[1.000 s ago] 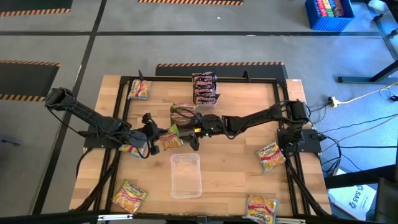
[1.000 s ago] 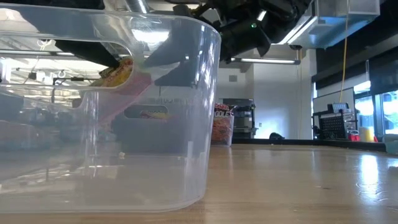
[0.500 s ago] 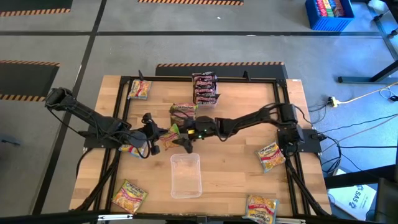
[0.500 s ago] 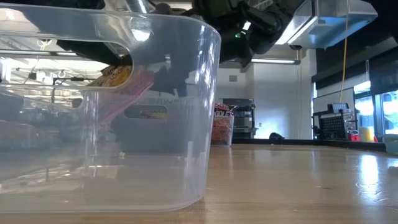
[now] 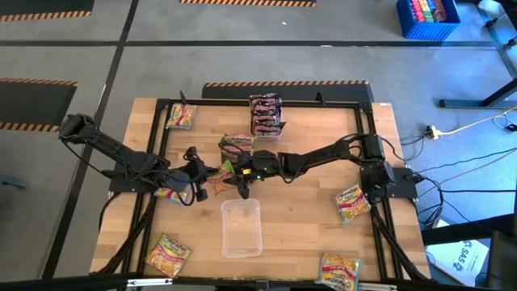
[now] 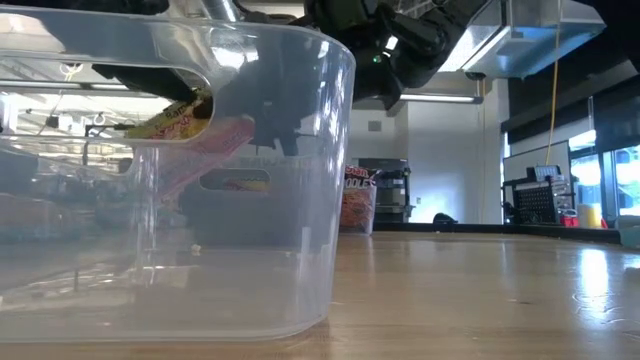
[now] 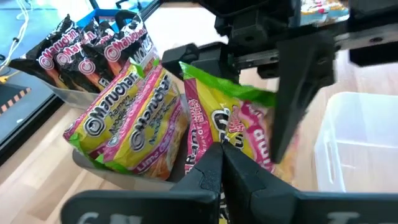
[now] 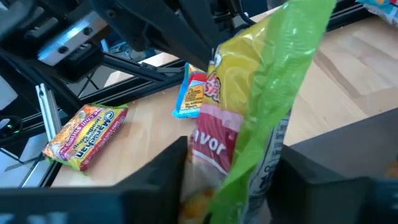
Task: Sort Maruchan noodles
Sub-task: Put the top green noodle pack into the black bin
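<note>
Basically a handover in mid-air: the left gripper (image 7: 219, 163) has its jaws pressed together on the edge of a green-and-yellow noodle packet (image 7: 233, 124), holding it upright above the bench (image 5: 307, 210), between the tray of matching packets (image 5: 237, 147) and the empty clear bin (image 5: 241, 228), so the right gripper (image 8: 230, 165) can straddle it. The right jaws sit on either side of the packet, narrowing around it; a firm pinch is not certain. Versus 1 second ago, the right arm has slid left onto the packet and its jaws have come in from wide.
</note>
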Action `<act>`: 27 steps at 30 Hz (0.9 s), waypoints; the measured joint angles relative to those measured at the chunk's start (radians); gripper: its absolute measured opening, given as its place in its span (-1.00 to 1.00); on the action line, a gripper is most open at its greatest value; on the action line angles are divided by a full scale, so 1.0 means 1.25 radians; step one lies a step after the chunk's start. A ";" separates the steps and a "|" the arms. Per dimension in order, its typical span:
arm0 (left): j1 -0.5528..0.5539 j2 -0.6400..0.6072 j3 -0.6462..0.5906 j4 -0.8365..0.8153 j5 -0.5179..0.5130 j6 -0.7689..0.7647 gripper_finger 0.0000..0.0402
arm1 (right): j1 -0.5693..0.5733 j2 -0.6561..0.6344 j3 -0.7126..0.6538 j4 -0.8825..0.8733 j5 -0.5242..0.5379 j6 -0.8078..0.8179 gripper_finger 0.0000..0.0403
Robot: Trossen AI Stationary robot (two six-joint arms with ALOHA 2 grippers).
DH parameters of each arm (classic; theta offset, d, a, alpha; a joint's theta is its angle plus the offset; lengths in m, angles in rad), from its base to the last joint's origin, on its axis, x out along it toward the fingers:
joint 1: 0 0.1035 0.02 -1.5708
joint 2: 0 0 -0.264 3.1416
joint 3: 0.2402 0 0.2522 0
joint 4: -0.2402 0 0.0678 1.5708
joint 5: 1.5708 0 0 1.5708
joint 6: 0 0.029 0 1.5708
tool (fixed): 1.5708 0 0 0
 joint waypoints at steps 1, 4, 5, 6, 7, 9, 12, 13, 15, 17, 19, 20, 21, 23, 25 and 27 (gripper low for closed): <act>0.000 0.000 0.000 0.004 -0.003 0.000 -1.00 | 0.000 0.000 0.000 0.000 0.001 0.000 -0.34; -0.003 0.000 0.000 0.007 -0.016 0.003 -0.99 | -0.001 0.000 0.000 0.001 0.006 -0.001 -0.45; -0.005 0.000 0.000 0.008 -0.018 0.006 -0.96 | -0.001 0.000 0.000 0.001 0.006 -0.003 -0.46; -0.006 0.000 0.000 0.009 -0.018 0.007 -0.93 | -0.001 0.000 0.000 0.002 0.006 -0.004 -0.45; -0.009 0.000 0.000 0.010 -0.018 0.004 -0.89 | 0.000 0.000 0.000 0.004 0.006 -0.005 -0.43; -0.012 0.000 0.000 0.011 -0.018 -0.002 -0.79 | 0.000 0.000 0.000 0.007 0.006 -0.005 -0.37; -0.022 -0.008 0.000 0.011 -0.015 -0.008 -0.61 | 0.000 0.000 0.000 0.013 0.005 -0.011 -0.33; -0.025 -0.014 0.000 0.011 -0.014 -0.008 -0.55 | 0.000 0.000 0.000 0.015 0.005 -0.021 -0.34; -0.031 -0.029 0.000 0.010 -0.015 -0.009 -0.42 | 0.001 -0.003 0.000 0.020 -0.002 -0.031 -0.39; -0.036 -0.049 0.002 0.008 -0.014 -0.010 -0.30 | 0.002 -0.014 0.000 0.015 -0.012 -0.046 -0.44; -0.039 -0.069 0.004 0.010 -0.014 -0.022 -0.18 | 0.002 -0.031 -0.002 0.007 -0.030 -0.056 -0.46; -0.039 -0.079 0.004 0.009 -0.014 -0.026 -0.12 | 0.002 -0.042 -0.003 -0.008 -0.037 -0.066 -0.47; -0.039 -0.086 0.004 0.008 -0.014 -0.028 -0.06 | 0.002 -0.051 -0.003 -0.013 -0.039 -0.074 -0.47; -0.039 -0.100 0.004 0.006 -0.014 -0.029 0.06 | 0.003 -0.076 -0.003 -0.045 -0.040 -0.093 -0.45; -0.039 -0.112 0.004 0.007 -0.013 -0.029 0.16 | 0.006 -0.100 -0.003 -0.071 -0.037 -0.117 -0.43; -0.039 -0.125 0.004 0.007 -0.012 -0.028 0.24 | 0.006 -0.126 -0.003 -0.126 -0.037 -0.143 -0.42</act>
